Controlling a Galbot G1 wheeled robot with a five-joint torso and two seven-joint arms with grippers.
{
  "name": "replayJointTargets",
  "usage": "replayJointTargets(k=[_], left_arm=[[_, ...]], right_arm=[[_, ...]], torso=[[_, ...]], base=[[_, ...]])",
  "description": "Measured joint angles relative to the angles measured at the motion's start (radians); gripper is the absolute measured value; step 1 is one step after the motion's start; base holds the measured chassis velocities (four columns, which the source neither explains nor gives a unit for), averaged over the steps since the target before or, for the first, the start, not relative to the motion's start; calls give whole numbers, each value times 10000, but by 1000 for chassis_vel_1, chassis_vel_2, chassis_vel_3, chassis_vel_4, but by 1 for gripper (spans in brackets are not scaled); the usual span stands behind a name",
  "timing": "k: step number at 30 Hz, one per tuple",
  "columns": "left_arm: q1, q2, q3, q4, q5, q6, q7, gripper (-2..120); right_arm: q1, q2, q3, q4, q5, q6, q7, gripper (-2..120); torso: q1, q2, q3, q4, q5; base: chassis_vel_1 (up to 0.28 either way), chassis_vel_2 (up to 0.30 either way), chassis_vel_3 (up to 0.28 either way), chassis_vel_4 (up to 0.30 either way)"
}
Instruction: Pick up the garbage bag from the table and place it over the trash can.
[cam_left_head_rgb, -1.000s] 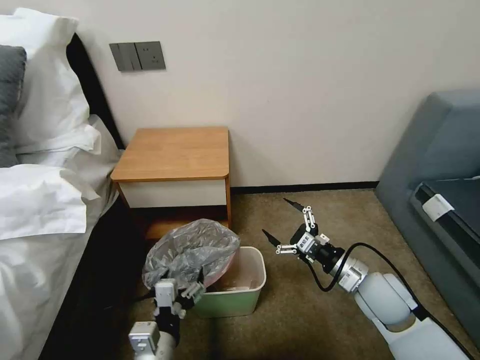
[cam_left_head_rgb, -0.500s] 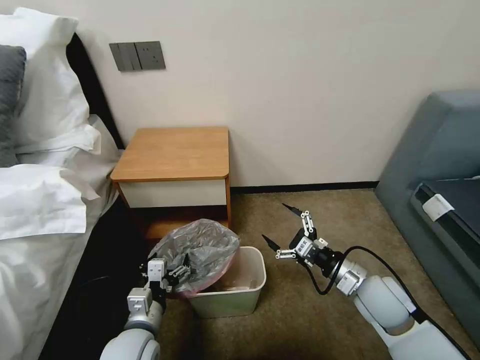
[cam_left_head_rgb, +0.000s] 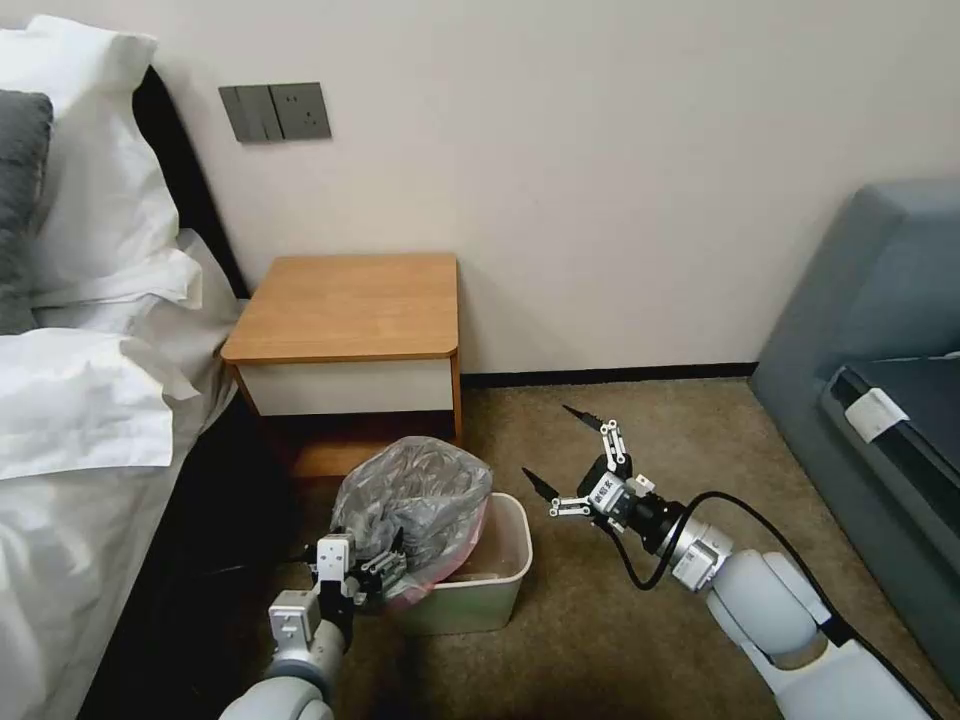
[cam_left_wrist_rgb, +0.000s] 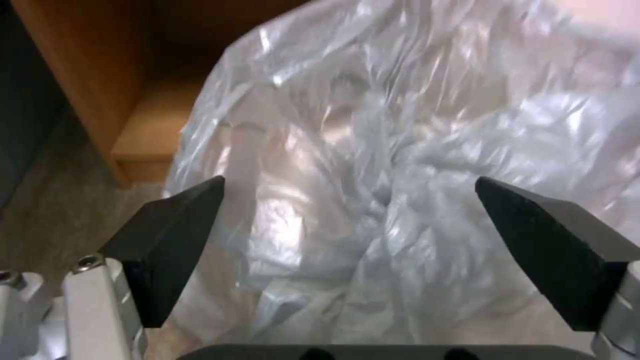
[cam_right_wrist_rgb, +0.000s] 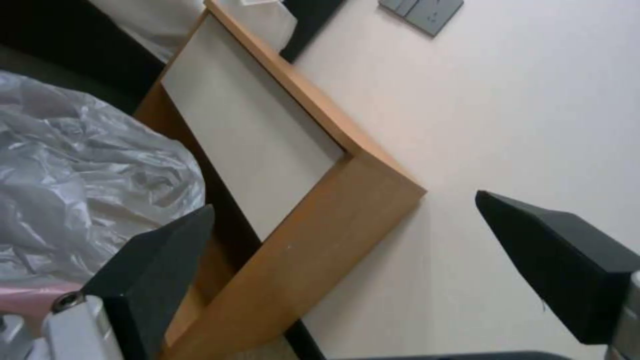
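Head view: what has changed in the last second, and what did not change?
The left gripper has swung left and come back toward the can, open beside the bag. The bag has bunched up narrower, toward the can's left half. The right gripper has edged slightly left, open above the carpet. Table and can are unmoved.

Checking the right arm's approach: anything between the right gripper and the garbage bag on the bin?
Nothing visible. The right gripper hangs open over bare carpet, right of the trash can. The garbage bag bulges over the can's left side, at the open left gripper.
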Motion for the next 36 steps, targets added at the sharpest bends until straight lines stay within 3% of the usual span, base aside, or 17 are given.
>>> replayJointTargets(k=[10,16,20,30,33,36], left_arm=[[140,-170,-191,-1008,-643,54,-384,95],[-313,-99,-298,-477,-697,351,-669,95],[-756,169,-314,174,-1498,1145,-786,93],[-1018,75,-289,466,-1540,1181,-1341,91],[-1010,80,-296,511,-1555,1215,-1333,87],[-966,41,-209,656,-1568,1411,-1049,75]], right_arm=[[60,151,-78,-93,-39,41,-8,100],[51,153,-80,-129,-60,67,-14,100],[-59,126,-28,-129,-125,72,-17,100],[-114,138,-1,-246,-227,128,-18,100],[-83,142,-4,-284,-227,146,-18,100],[-63,192,-36,-337,-241,211,-23,100]], torso=[[0,-1,0,0,1],[0,0,0,-1,-1],[0,0,0,-1,-1],[0,-1,0,-1,0],[0,0,0,-1,1],[0,0,0,0,1]], base=[[0,0,0,0],[0,0,0,0],[0,0,0,0],[0,0,0,0],[0,0,0,0],[0,0,0,0]])
